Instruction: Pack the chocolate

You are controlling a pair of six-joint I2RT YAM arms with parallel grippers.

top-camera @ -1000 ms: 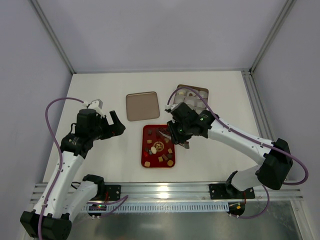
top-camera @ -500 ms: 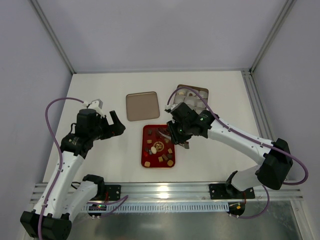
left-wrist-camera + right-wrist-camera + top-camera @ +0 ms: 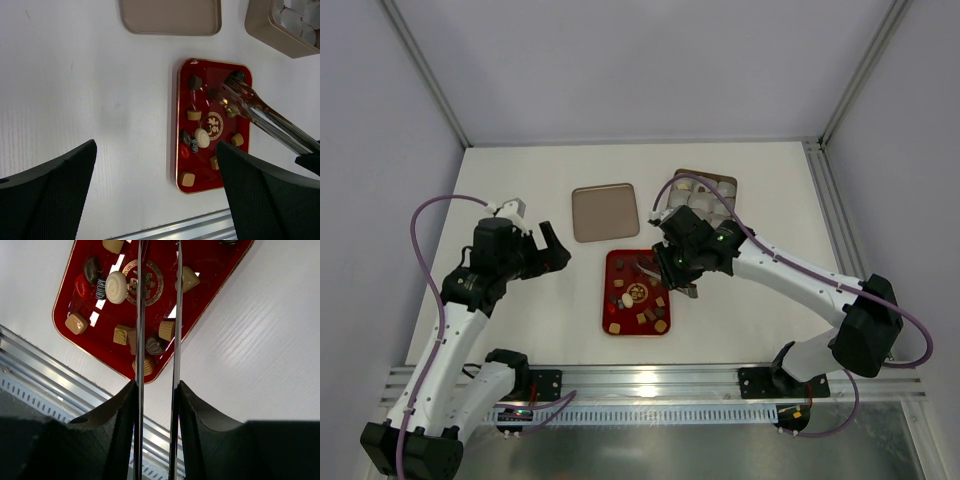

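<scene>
The white surface (image 3: 540, 170) carries everything, with the two arms bolted at its near edge. The right arm (image 3: 790, 275) reaches in over the middle, while the left arm (image 3: 450, 330) is bent up on its own side, well apart from the things.

At the far right sits a tan box (image 3: 260, 27) holding white crinkled paper cups (image 3: 295, 17). To its left, apart from it, a flat tan lid (image 3: 605, 212) lies on the surface. Nearer the arms, between lid and box, lies the red tray (image 3: 179, 125), a gold emblem at its middle.

The right gripper (image 3: 156, 390) is pressed onto a pair of metal tongs (image 3: 260, 115), one finger against each blade, and the blades run out side by side with a narrow gap between them. Their tips hang over the far right part of the tray. Whether they touch a piece there cannot be told.

The left gripper (image 3: 556, 250) is spread wide and holds nothing, off to the left of the tray.

The chocolate (image 3: 116, 287) lies scattered on the red tray: a round whitish piece beside the emblem, tan squares toward the near edge, and dark pieces at the far end and left side.
</scene>
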